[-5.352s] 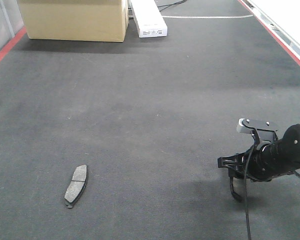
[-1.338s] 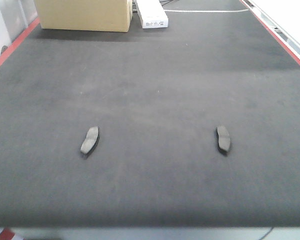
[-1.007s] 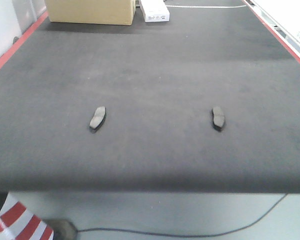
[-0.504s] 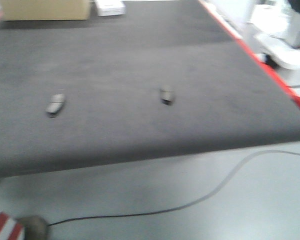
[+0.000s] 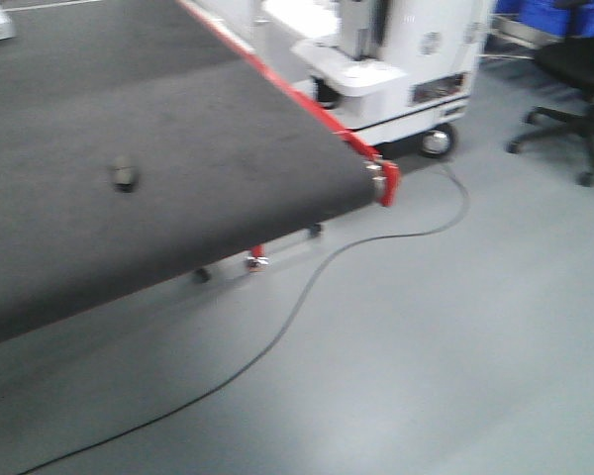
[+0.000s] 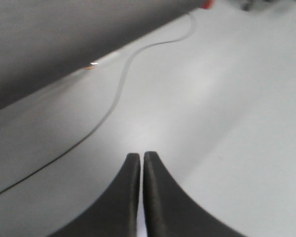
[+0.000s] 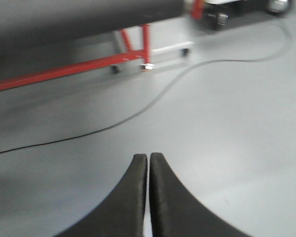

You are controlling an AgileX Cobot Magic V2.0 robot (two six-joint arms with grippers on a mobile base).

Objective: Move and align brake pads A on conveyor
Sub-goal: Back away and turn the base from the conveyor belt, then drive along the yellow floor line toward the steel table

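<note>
In the front view one small dark brake pad A [image 5: 125, 176] lies on the charcoal conveyor [image 5: 178, 129], blurred, a little in from the belt's near end. No other pad shows. My left gripper [image 6: 141, 157] is shut and empty, hanging over the grey floor off the belt. My right gripper [image 7: 148, 157] is likewise shut with nothing in it, over the floor beside the conveyor's red frame [image 7: 89, 63]. Neither gripper shows in the front view.
A black cable [image 5: 307, 297] snakes across the grey floor below the belt end. A white wheeled machine [image 5: 396, 69] stands past the conveyor's red edge strip [image 5: 307, 104]. An office chair [image 5: 574, 69] is at the far right.
The front view has swung right and away from the belt: the left pad has left the frame, the other pad has slid left, and floor, a white machine and a chair have come in.
</note>
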